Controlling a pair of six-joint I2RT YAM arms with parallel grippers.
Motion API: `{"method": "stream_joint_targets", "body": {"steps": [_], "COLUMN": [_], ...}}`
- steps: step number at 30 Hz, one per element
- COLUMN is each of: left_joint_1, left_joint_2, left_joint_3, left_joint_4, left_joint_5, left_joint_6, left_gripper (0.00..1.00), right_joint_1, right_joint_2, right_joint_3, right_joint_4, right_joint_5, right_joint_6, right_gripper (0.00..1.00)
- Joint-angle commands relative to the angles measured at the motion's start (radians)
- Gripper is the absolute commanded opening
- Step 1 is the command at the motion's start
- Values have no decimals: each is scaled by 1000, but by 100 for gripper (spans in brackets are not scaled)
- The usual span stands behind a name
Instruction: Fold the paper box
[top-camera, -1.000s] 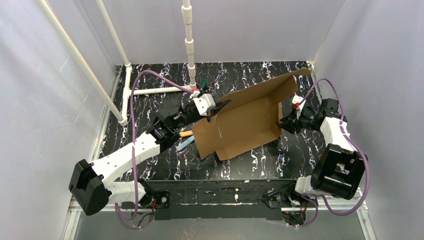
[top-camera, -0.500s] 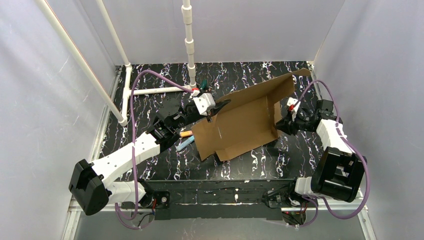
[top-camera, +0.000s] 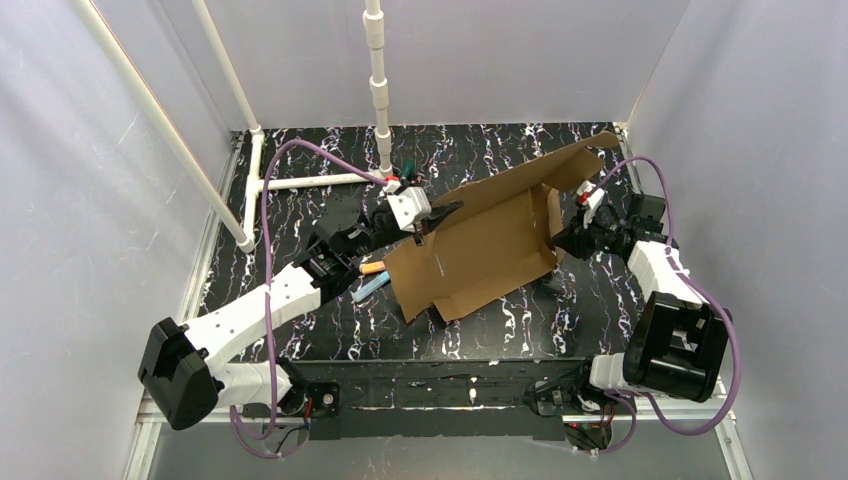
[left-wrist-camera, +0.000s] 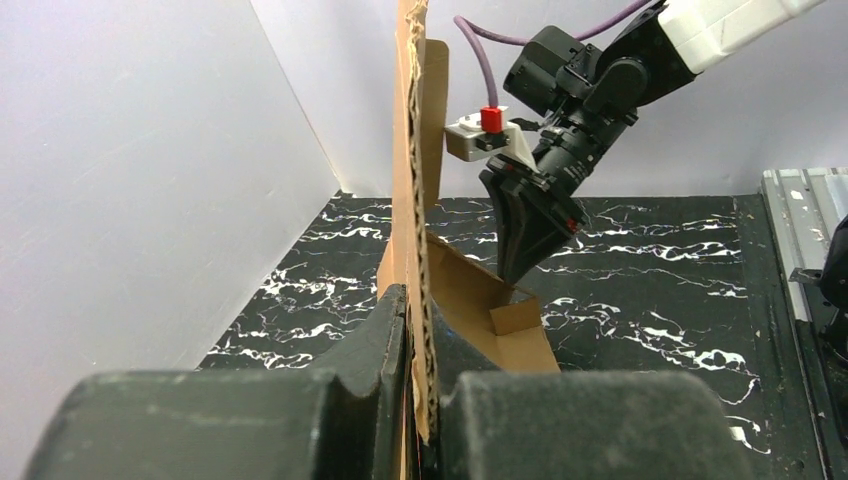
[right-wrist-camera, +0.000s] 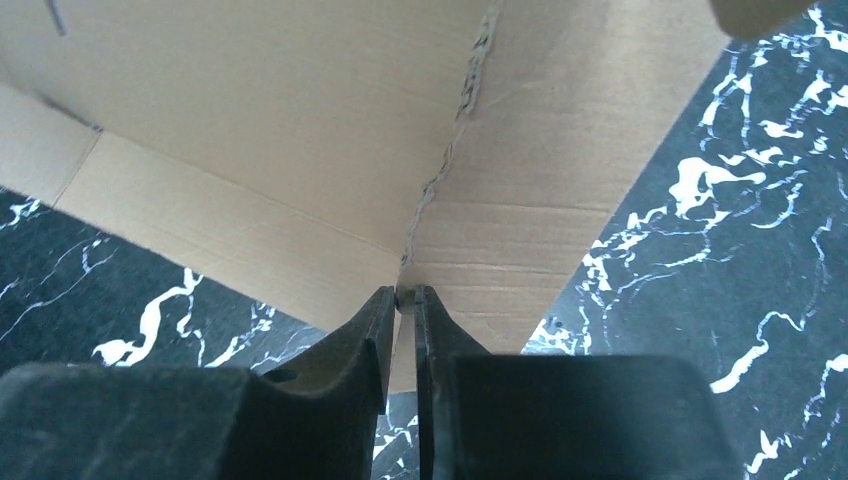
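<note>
Brown corrugated paper box (top-camera: 480, 240), die-cut sheet with flaps, tilted mid-table (top-camera: 500, 325); left gripper (top-camera: 430, 226) clamps one edge, right gripper (right-wrist-camera: 402, 296) closing at a flap's crease. Orange marker (top-camera: 372, 267), blue marker (top-camera: 369, 290) beside left edge.

paper box (right-wrist-camera: 300, 130): cut off by top and sides of right wrist view
orange marker (top-camera: 372, 267): one end hidden under box
blue marker (top-camera: 368, 291): same
green-red bits (top-camera: 403, 172): too small to identify
left gripper (left-wrist-camera: 425, 400): blurred, cut off at bottom edge
</note>
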Motion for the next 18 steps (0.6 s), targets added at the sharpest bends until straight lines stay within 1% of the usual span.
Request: {"method": "stream_joint_targets", "body": {"steps": [1,4,7,10,14,18], "left_joint_1": [-7,-10,-15,-19,-30,-44], "left_joint_2": [-4,2,9,13,12,5], "left_joint_3": [41,47,57,72,90,107], "left_joint_4": [25,24,18,1,-45,-100], "left_joint_5": [58,72,88,103,110,68], "left_joint_6": [3,4,11,25,63,128], "left_gripper": [0,0,0,0,0,0], "right_joint_1": [2,2,2,2,2,-5], "right_joint_2": [1,-4,15,34,17,-3], "right_joint_3": [-31,-50,-56,-43,-49,-57], "right_joint_4": [220,294,324,304,291,246], "right_joint_5": [48,73,69,48,10,-24], "right_joint_6": [215,269,289,282,266,219], "right_gripper": [20,19,18,18,20,21]}}
